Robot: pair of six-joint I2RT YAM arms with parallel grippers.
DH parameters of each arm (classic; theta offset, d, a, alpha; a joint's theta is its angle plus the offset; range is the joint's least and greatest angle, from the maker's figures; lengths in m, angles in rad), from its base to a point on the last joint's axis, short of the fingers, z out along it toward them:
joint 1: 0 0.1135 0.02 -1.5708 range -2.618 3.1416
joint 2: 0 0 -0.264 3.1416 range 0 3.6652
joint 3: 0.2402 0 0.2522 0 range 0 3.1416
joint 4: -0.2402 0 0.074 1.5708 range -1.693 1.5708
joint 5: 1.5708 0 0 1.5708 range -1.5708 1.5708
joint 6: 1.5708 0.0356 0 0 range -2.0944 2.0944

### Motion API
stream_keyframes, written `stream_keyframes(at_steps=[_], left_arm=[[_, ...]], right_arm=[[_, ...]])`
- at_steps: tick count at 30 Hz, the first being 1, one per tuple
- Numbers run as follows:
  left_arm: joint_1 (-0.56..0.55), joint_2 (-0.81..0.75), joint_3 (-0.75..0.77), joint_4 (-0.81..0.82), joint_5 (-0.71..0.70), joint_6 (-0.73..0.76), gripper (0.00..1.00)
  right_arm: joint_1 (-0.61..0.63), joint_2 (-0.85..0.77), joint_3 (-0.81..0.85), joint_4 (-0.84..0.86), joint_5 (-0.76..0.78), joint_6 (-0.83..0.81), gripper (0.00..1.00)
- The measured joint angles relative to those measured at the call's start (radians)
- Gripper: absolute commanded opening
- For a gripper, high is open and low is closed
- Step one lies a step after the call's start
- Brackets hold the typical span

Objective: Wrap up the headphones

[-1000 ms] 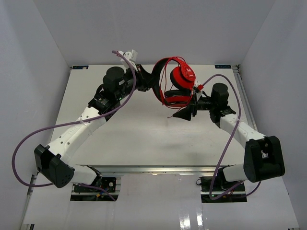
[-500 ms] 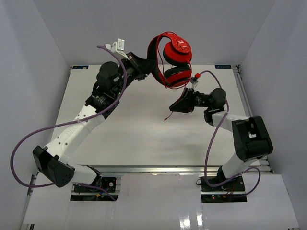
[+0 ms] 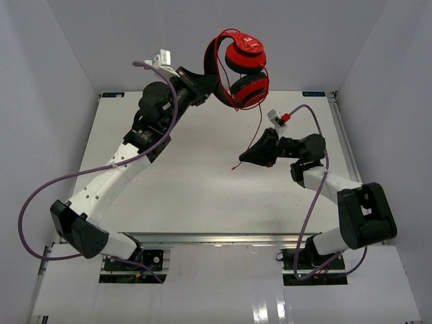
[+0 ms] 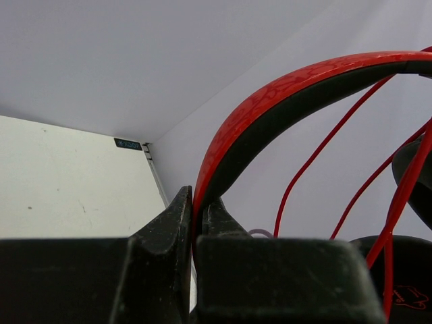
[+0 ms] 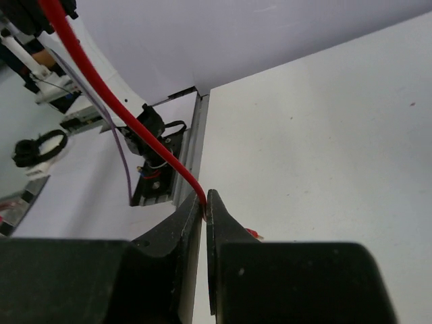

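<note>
Top view: headphones [image 3: 241, 71] held aloft over the far edge of the worktop [image 3: 196, 192], in front of the back wall. L. arm raised, its fingers [image 3: 204, 82] clamped on the headband [image 3: 213, 67]. The two earcups [image 3: 251, 86] hang to the right of that grip, one above the other. Thin red cable [image 3: 260, 125] drops from the lower cup to the R. arm's fingers [image 3: 251, 158], which are closed on it above mid-worktop; a short free end [image 3: 235, 166] sticks out past the tips. Purple robot cable [image 3: 30, 202] loops off the L. arm. L. wrist view: both fingers pressed together on the headband, red outer face up, dark lining beneath, the band arching up and to the right. Several cable strands cross the right half of the frame, with dark earcup edges at far right and lower right; a worktop corner shows at left. R. wrist view: fingers shut on the cable right at their tips. The cable rises up and to the left out of frame, bending sharply where it is pinched. A small red bit shows just past the right-hand tip, w/ pale worktop beyond.
</note>
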Motion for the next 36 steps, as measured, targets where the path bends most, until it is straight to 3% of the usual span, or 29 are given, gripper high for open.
stream_keyframes(at_steps=[3,7,11,16,19,26,36], left_arm=[[0.000,0.000,0.007,-0.004,-0.046,0.000,0.00],[-0.005,-0.001,0.004,-0.025,-0.207,0.010,0.00],[-0.003,0.007,-0.005,-0.041,-0.347,0.057,0.00],[-0.004,0.073,-0.036,-0.034,-0.437,0.123,0.00],[-0.006,0.130,-0.090,-0.036,-0.450,0.153,0.00],[-0.023,0.199,-0.280,-0.082,-0.401,0.150,0.00],[-0.058,0.198,-0.383,-0.114,-0.280,0.059,0.00]], right_arm=[[0.014,-0.070,0.009,-0.146,0.032,-0.173,0.08],[0.118,-0.193,0.125,-0.725,0.227,-0.638,0.08],[0.240,-0.245,0.277,-1.148,0.460,-0.974,0.08],[0.317,-0.211,0.448,-1.504,0.761,-1.234,0.08],[0.336,-0.194,0.497,-1.651,0.856,-1.315,0.08],[0.328,-0.166,0.508,-1.698,0.767,-1.225,0.08],[0.258,-0.077,0.303,-1.445,0.567,-0.897,0.08]])
